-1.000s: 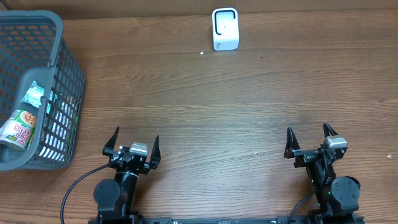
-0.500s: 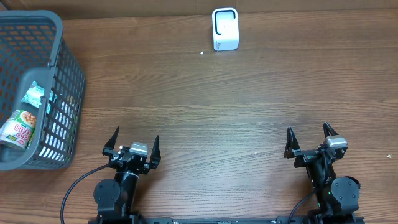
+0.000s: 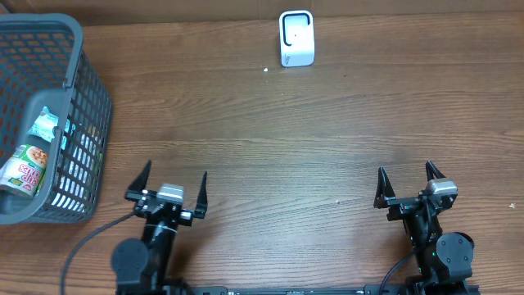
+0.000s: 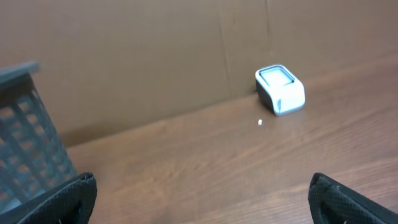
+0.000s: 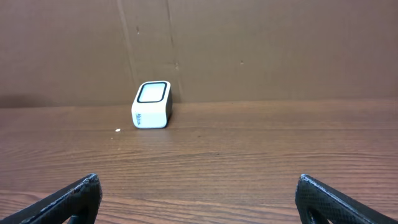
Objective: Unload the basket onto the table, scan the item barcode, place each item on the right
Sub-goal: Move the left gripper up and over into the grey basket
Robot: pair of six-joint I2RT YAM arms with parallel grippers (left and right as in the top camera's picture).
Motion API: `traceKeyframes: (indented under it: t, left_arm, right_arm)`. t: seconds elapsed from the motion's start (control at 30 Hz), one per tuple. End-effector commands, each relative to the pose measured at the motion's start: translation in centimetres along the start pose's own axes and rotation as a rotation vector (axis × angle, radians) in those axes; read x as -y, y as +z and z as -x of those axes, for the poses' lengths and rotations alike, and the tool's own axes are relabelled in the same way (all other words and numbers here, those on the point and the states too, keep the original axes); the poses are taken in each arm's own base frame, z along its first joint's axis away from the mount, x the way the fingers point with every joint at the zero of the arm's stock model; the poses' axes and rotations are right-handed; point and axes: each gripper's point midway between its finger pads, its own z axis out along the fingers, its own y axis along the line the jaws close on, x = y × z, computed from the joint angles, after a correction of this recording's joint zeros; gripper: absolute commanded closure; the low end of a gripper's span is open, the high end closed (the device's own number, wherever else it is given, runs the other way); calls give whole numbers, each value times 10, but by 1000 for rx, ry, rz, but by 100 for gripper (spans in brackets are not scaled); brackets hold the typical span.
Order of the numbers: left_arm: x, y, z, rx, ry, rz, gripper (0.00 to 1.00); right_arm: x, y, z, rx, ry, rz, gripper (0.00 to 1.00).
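The white barcode scanner (image 3: 296, 38) stands at the table's far edge, also visible in the left wrist view (image 4: 280, 90) and the right wrist view (image 5: 152, 104). Items lie in the grey basket (image 3: 78, 49) at the left: a cup of noodles (image 3: 23, 168) and a teal packet (image 3: 45, 123). My left gripper (image 3: 174, 174) (image 4: 202, 180) is open and holds nothing, near the front edge, right of the basket. My right gripper (image 3: 404, 170) (image 5: 198, 179) is also open with nothing between its fingers, at the front right.
A brown cardboard wall (image 5: 249, 43) backs the table behind the scanner. A small white speck (image 3: 265, 70) lies left of the scanner. The basket's mesh wall (image 4: 25, 155) shows at the left of the left wrist view.
The left arm has lifted and turned slightly left, toward the basket. The right arm, scanner and basket stay as they were.
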Motion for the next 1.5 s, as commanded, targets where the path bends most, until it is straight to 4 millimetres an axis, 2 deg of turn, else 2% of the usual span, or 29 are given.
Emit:
traceKeyframes:
  t: [0.0, 0.13, 0.27, 0.43, 0.5, 0.6, 0.7, 0.87, 0.93, 1.07, 1.13, 1.47]
  left_arm:
    - [-4, -3, 52, 30, -32, -29, 0]
    - [-11, 4, 88, -66, -55, -64, 0]
    - [-22, 13, 133, -188, -85, -94, 0]
    - [-38, 15, 180, -371, -123, -101, 0]
    - [-37, 15, 198, -425, -146, -142, 0]
    - [-25, 14, 220, -462, -185, -249, 0]
    - [-25, 30, 236, -440, -191, -283, 0]
    - [-27, 55, 229, -464, -249, -288, 0]
    - [-42, 61, 222, -490, -252, -197, 0]
    - [-98, 59, 199, -568, -408, 182, 0]
    - [-117, 52, 191, -585, -450, 281, 0]
    - [-248, -9, 145, -602, -671, 766, 0]
  right_arm:
    - [2, 0, 0, 11, -4, -10, 0]
    - [2, 0, 0, 11, -4, -10, 0]
    - [2, 0, 0, 11, -4, -10, 0]
    - [2, 0, 0, 11, -4, -10, 0]
    - [2, 0, 0, 11, -4, -10, 0]
    - [2, 0, 0, 11, -4, -10, 0]
    - [2, 0, 0, 11, -4, -10, 0]
    - [2, 0, 0, 11, -4, -10, 0]
    - [2, 0, 0, 11, -4, -10, 0]
    - [2, 0, 0, 11, -4, -10, 0]
    - [2, 0, 0, 11, -4, -10, 0]
    - [2, 0, 0, 11, -4, -10, 0]
